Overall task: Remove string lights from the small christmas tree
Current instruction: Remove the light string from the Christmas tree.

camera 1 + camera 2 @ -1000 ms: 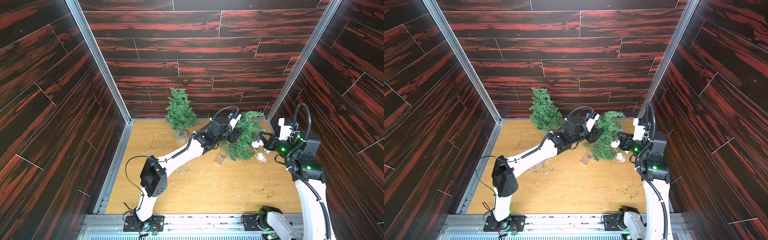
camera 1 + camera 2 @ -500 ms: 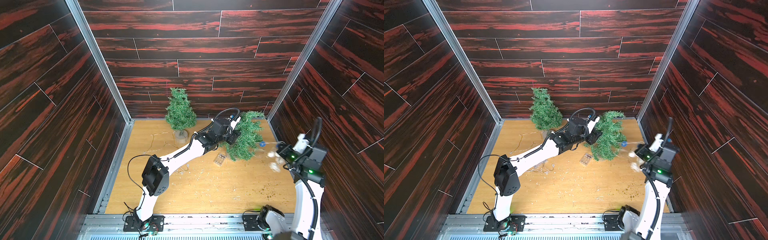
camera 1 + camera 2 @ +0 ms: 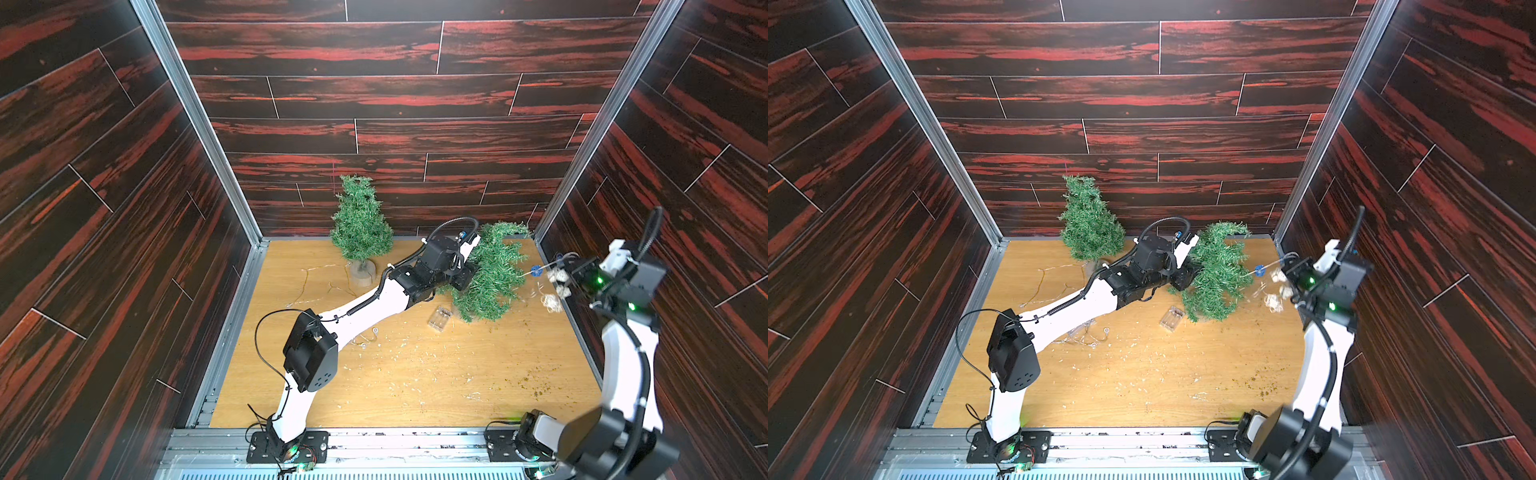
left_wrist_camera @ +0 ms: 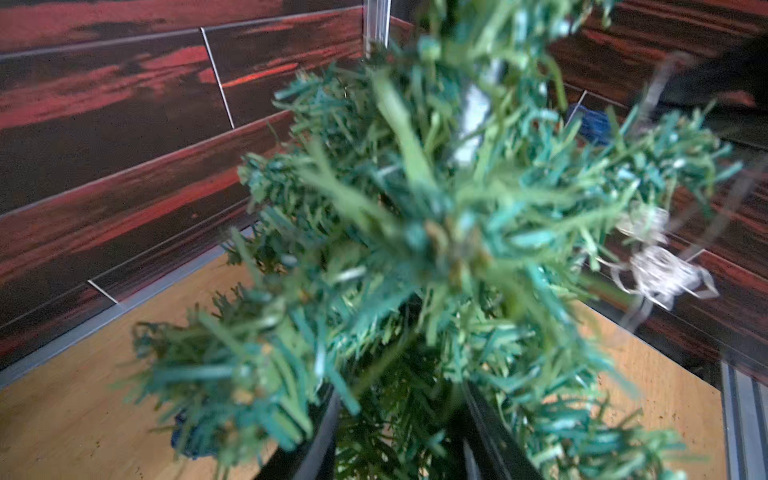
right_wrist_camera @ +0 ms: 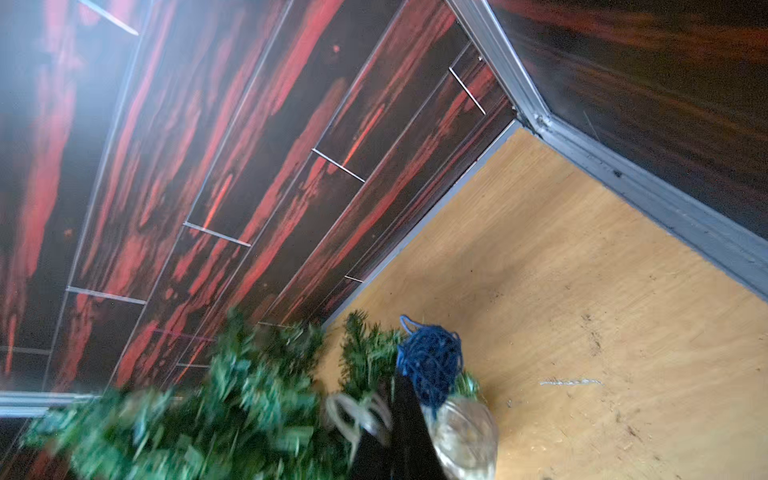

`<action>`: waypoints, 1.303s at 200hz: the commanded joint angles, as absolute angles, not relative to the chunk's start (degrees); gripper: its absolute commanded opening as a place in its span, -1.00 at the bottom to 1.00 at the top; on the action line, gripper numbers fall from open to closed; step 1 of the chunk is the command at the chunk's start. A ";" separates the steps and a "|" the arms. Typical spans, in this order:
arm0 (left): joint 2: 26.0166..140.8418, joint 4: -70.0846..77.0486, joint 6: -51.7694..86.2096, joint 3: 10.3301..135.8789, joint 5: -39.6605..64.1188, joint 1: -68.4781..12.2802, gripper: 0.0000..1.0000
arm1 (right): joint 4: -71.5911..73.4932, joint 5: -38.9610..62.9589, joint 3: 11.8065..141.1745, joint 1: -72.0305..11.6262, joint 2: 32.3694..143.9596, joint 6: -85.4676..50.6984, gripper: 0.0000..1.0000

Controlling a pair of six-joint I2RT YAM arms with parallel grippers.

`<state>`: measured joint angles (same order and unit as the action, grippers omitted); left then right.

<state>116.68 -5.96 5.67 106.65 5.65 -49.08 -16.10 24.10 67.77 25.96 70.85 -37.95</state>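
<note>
The small christmas tree leans tipped over at the back right. My left gripper is part open around it, one finger on each side of its branches. The string lights with blue and white woven balls stretch from the tree toward the right wall. My right gripper is shut on that strand, with a blue ball and a white ball beside its fingers. A clear battery box lies on the floor next to the tree.
A second small tree stands upright on a wooden base at the back. A thin wire strand with small silvery balls lies on the floor under my left arm. Needle litter dots the wooden floor. Dark walls close three sides.
My right arm has swung away from the tree toward the right wall, drawing the balls out of the branches. The left arm has stayed on the tree, its jaws a little narrower.
</note>
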 commanded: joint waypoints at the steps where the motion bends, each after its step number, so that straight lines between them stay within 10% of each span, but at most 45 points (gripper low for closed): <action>1: 113.55 -5.89 5.66 105.23 6.85 -48.76 -0.05 | -13.31 21.28 73.60 23.31 75.64 -40.61 -1.00; 260: 114.96 -6.59 6.13 103.79 7.75 -48.14 -0.14 | -7.12 8.68 68.72 20.49 87.98 -39.67 -1.00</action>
